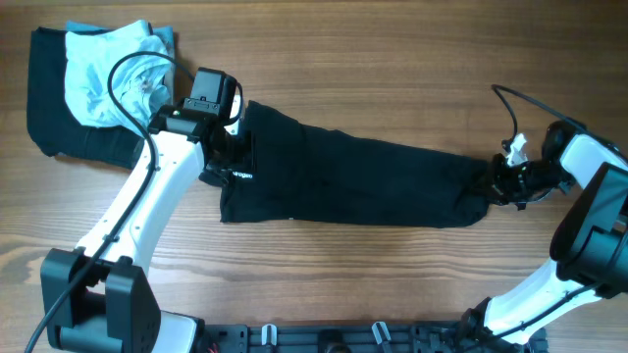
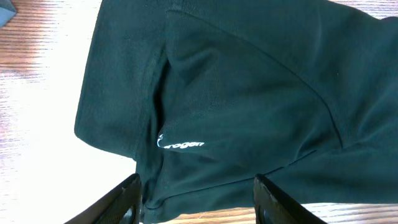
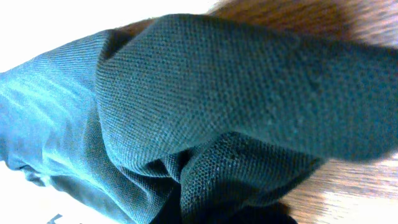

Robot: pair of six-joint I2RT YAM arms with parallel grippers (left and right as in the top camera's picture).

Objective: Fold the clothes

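Note:
A black garment [image 1: 353, 181] with a small white logo lies stretched flat across the middle of the table. My left gripper [image 1: 228, 159] hovers over its left end. In the left wrist view the fingers [image 2: 199, 202] are open, with the garment's hem [image 2: 249, 93] between them and nothing gripped. My right gripper [image 1: 494, 183] is at the garment's right end, where the cloth bunches into it. In the right wrist view the black cloth [image 3: 236, 93] fills the frame and hides the fingers, which appear shut on it.
At the back left corner lies a folded black garment [image 1: 49, 108] with a light blue garment [image 1: 98, 69] on top, close behind my left arm. A black cable [image 1: 515, 103] loops near the right arm. Bare wood [image 1: 392, 69] surrounds the stretched garment.

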